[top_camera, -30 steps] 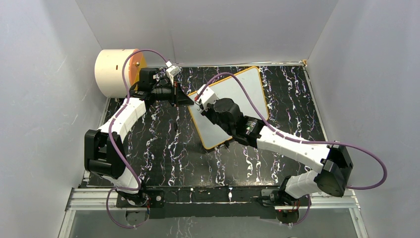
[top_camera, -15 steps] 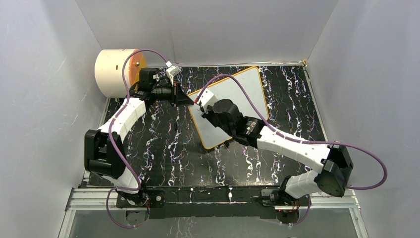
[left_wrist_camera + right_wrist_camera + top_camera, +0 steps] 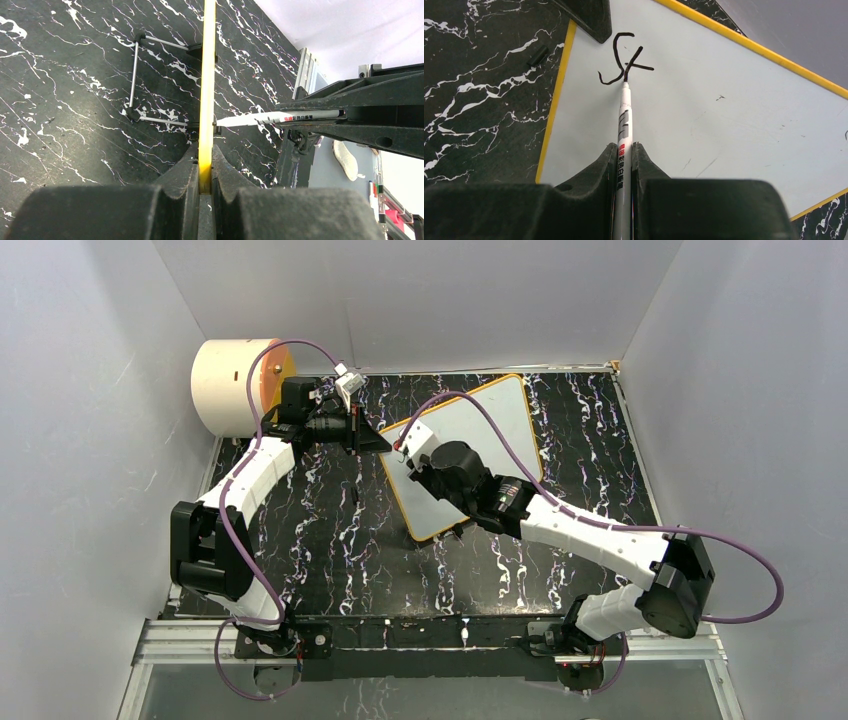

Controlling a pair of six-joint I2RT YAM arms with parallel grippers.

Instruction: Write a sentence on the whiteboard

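Right arm is creeping slightly back toward my base across the whiteboard [image 3: 500,415] versus a second ago; left arm isn't budging. So a stroke is likely being drawn, and the sentence is barely starting: only two scrawled characters [image 3: 621,60] are showing near the board's corner. Right gripper [image 3: 624,152] is pinching the marker [image 3: 625,115] narrowly, tip touching the board at the second character. Left gripper [image 3: 205,162] is clamping tight on the board's yellow frame edge, steadying it. Board is sitting mid-table [image 3: 330,540], propped on its wire stand [image 3: 134,75].
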